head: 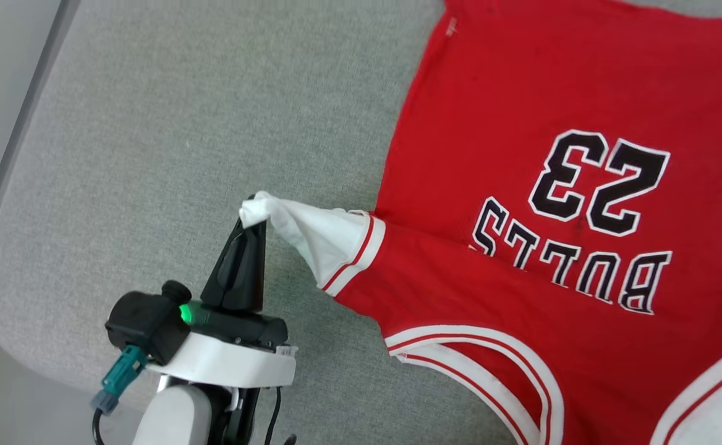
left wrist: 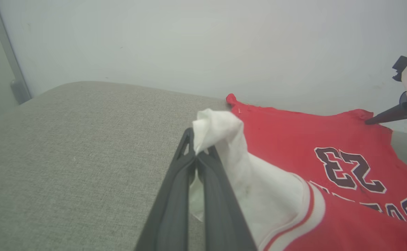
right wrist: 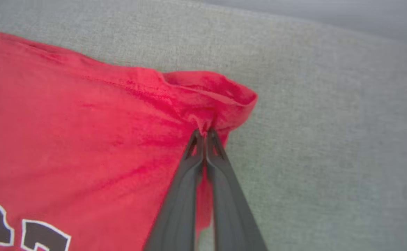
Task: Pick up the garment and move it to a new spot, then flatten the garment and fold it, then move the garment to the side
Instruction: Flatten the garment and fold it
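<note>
Red Bulls jersey point(head: 522, 123) lies spread on the grey padded table point(head: 151, 154), left tool point(head: 254, 213) clamped on its white sleeve tip point(head: 262, 207), right tool point(right wrist: 203, 134) pinching a hem corner point(right wrist: 224, 94); either seemingly thin pinch could slip under tension.

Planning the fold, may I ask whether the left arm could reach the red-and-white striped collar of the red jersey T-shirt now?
Probably not: the left gripper is shut on the white sleeve of the red jersey T-shirt. The striped collar lies close, nothing between, so after letting go, likely yes.
</note>
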Tool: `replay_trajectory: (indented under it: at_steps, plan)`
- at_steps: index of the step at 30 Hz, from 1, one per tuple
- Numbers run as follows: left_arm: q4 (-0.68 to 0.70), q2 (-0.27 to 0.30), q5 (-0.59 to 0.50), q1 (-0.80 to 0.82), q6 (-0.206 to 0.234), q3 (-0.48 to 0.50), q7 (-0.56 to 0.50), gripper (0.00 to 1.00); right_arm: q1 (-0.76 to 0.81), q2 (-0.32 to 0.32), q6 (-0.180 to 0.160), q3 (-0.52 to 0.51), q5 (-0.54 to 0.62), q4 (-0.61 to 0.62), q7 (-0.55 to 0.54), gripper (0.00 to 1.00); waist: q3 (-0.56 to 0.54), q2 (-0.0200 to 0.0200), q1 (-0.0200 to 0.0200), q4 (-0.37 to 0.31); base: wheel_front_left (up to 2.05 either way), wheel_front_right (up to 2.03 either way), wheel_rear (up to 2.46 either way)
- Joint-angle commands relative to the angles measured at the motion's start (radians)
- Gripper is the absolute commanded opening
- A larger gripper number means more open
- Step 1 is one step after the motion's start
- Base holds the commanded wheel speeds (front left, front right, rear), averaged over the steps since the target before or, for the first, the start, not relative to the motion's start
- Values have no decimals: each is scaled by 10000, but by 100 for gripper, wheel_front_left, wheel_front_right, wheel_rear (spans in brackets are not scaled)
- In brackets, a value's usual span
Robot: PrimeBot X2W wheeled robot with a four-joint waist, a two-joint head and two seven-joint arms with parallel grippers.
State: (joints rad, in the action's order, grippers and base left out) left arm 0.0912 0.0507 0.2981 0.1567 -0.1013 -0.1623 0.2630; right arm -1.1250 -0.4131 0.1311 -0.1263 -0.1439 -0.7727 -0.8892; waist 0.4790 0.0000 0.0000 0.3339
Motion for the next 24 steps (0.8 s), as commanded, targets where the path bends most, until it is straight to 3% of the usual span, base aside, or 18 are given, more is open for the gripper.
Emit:
replay_trajectory:
  at_steps: [1,7,8,12,18,24]
  plan:
    - [-90,-4,-81,-195,-9,55,23,0,254,-183,-6,172,-174,223,9,0,-499,0,0,-257,0,0,0]
    - [-503,-3,-345,-792,-41,332,23,0,1658,-857,-8,1125,-1245,1469,32,0,-1608,0,0,-922,0,0,0]
    - [-745,-3,-506,-1158,-96,561,23,0,2688,-1154,-7,1422,-1862,2213,88,0,-2132,0,0,-1333,0,0,0]
    - [-1071,46,-672,-1568,-146,822,23,0,4368,-1440,-7,1478,-2573,3335,254,0,-2734,0,0,-1862,0,0,0]
    - [-1519,90,-698,-2130,-199,1155,23,0,7187,-1178,-7,736,-3084,5054,601,0,-3551,0,0,-2746,0,0,0]
    - [-2017,96,-627,-2597,-224,1361,23,0,9813,-456,-7,-142,-3156,6586,876,0,-4096,0,0,-3449,0,0,0]
